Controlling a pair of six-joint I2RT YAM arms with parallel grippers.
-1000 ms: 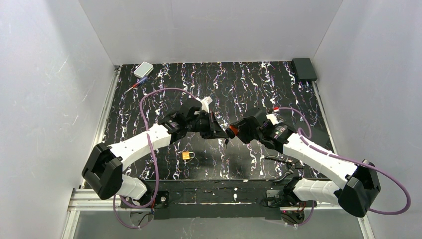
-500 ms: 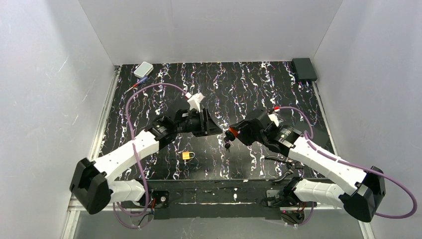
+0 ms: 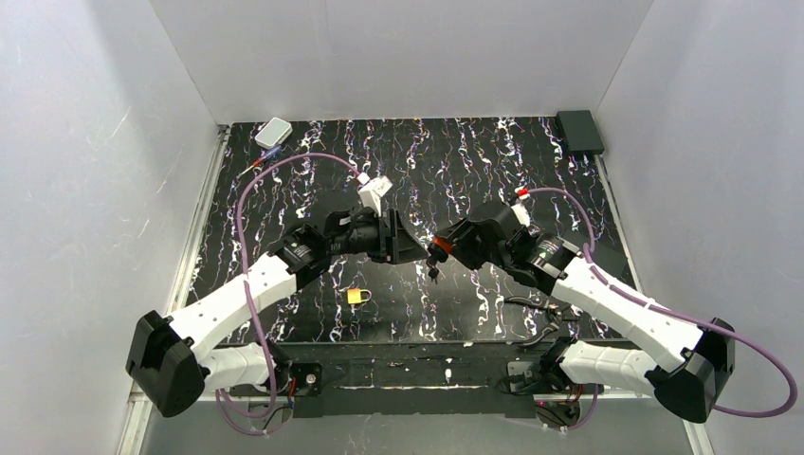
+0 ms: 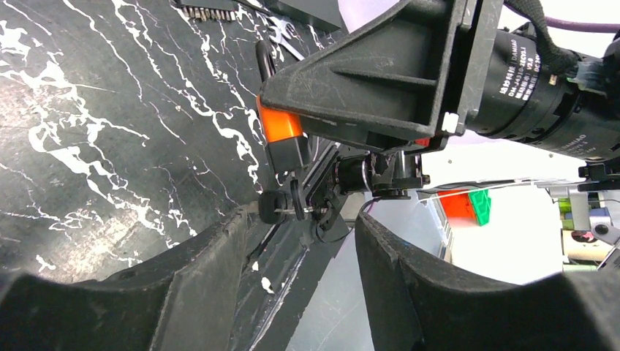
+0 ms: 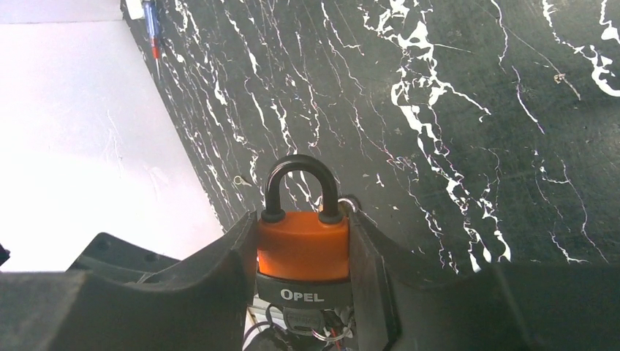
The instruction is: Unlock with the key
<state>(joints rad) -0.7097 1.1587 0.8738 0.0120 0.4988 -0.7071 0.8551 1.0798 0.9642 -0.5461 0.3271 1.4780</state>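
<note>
My right gripper point(image 5: 302, 232) is shut on the orange padlock point(image 5: 302, 245), whose black shackle points away from the wrist and looks closed. In the top view the padlock point(image 3: 442, 248) hangs above the table's middle. The small dark key point(image 3: 433, 273) dangles just under it. From the left wrist the key point(image 4: 275, 207) shows its black head and a ring below the padlock point(image 4: 281, 126). The left gripper point(image 4: 303, 238) stands open a short way from the key, with nothing between its fingers. In the top view the left gripper point(image 3: 410, 248) sits just left of the padlock.
A small yellow padlock point(image 3: 356, 296) lies on the black marbled table point(image 3: 474, 161) near the front. A white box point(image 3: 273, 132) and a screwdriver point(image 3: 258, 166) are at the back left, a black box point(image 3: 579, 131) at the back right. Hand tools point(image 3: 533, 305) lie front right.
The left gripper has opened from shut and drawn back a little to the left, away from the key. The right gripper has kept its hold on the padlock and shifted slightly.
</note>
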